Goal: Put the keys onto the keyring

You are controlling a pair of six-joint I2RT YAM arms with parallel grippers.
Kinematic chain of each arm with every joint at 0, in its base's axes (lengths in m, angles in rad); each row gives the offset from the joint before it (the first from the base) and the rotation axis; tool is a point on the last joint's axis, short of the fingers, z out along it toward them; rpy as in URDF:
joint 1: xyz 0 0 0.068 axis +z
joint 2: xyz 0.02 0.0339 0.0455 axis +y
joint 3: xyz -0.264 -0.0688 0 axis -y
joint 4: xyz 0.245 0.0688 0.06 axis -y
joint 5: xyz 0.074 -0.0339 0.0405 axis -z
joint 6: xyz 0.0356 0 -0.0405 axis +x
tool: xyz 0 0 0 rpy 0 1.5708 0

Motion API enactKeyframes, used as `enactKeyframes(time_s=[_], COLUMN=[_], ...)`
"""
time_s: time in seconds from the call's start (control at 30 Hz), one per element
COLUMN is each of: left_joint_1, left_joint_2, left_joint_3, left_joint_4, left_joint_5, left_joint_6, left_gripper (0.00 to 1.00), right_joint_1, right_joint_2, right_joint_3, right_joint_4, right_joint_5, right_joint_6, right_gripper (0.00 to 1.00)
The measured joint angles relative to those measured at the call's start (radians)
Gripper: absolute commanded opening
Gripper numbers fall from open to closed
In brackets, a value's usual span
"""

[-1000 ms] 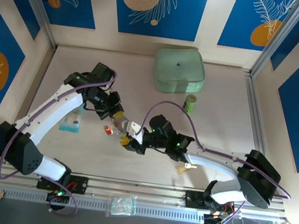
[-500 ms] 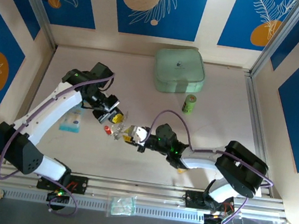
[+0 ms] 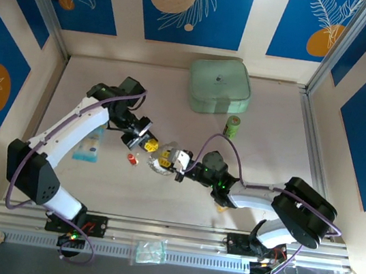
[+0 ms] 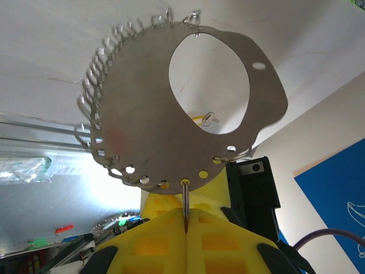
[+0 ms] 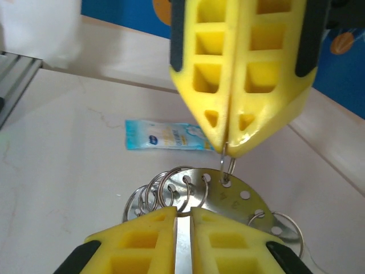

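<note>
Toward the left edge of the bench lay a blue sachet (image 3: 87, 147), taking no part in the work. Just right of it the left gripper (image 3: 142, 141) hung above the middle of the bench. Its yellow fingers were pressed fully together on one small wire loop at the rim of the keyring (image 4: 142, 111), so that the perforated metal plate dangled from that single loop. The red-headed key (image 3: 132, 159) lay loose on the bench almost under that gripper, on no ring yet. Facing it from the right, the right gripper (image 5: 182, 220) had its fingers only a slit apart, with the plate just beyond them, so only the left arm appeared to hold the keyring off the bench. The yellow-headed key (image 3: 221, 207) lay nearer the front edge, half hidden beside the right forearm and well apart from the keyring. The step in hand looked like bringing the right gripper to the keyring that the left one held, with neither key threaded. The next move would probably need one gripper to fetch a key and work its hole onto a wire loop while the other held the plate firm.
</note>
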State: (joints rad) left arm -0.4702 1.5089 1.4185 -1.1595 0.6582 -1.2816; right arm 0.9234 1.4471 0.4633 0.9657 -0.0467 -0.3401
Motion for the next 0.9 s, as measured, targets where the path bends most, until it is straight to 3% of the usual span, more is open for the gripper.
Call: enactKeyframes(time_s=[0.73,0.9], left_joint_1=[-0.005,-0.007], left_joint_2=[0.034,0.034], left_joint_3=[0.004,0.004], left_joint_4=[0.018,0.018], left_joint_5=[0.03,0.03], left_joint_6=[0.003,0.003], left_gripper=[0.0,0.0], right_joint_1=[0.026,0.032], right_joint_2=[0.006,0.01], right_joint_3=[0.0,0.0], right_joint_4=[0.037,0.066], right_joint_5=[0.161,0.163], right_joint_6=[-0.008,-0.008], right_gripper=[0.26,0.24])
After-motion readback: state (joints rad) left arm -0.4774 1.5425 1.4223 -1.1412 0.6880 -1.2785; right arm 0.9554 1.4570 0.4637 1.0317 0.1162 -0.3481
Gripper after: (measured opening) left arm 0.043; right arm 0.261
